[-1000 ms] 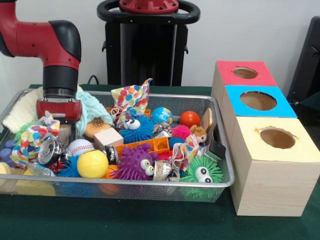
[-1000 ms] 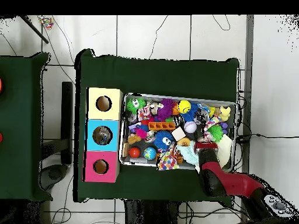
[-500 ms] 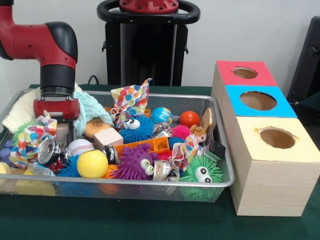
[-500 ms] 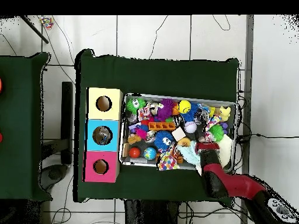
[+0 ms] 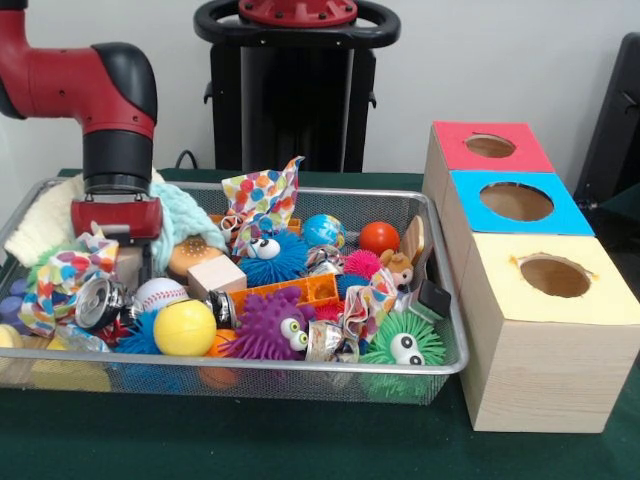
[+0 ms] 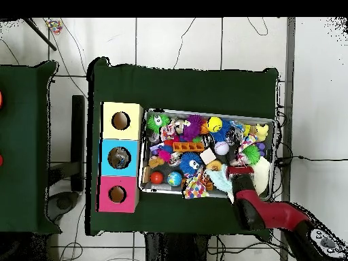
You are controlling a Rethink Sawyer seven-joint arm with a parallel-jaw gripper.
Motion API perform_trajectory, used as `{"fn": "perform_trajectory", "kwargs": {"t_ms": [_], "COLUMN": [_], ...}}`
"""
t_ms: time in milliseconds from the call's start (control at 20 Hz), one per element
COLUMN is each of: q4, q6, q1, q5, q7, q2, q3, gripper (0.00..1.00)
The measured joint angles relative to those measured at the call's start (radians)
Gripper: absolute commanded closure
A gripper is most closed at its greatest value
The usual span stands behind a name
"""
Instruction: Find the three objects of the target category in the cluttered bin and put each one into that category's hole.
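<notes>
The front view sits raised above the table's edge, looking down across the bin (image 5: 240, 365) toward the wall. The overhead view looks straight down from high up — both share bin (image 6: 206, 113) and boxes (image 6: 121, 157).

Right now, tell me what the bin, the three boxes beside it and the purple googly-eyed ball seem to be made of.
Bin: looks like metal wire mesh, silvery with a shiny rolled rim; contents show through its walls.
Three boxes: sides look like pale unfinished wood with faint grain; tops seem matte coloured paper or paint, red, blue and yellow.
Purple googly-eyed ball: probably soft rubber, covered in floppy spikes.
</notes>
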Motion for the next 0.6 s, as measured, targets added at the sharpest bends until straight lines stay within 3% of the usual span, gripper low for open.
{"fn": "perform_trajectory", "kwargs": {"t_ms": [250,600], "q4": [-0.006,-0.012], "q6": [0.052,0.242], "q1": [0.021,0.045], "q5": [-0.013,-0.015], "q7": [0.0,0.0], "q2": [-0.016,-0.059], "q3": [-0.001,0.034], "gripper": [0.0,0.0]}}
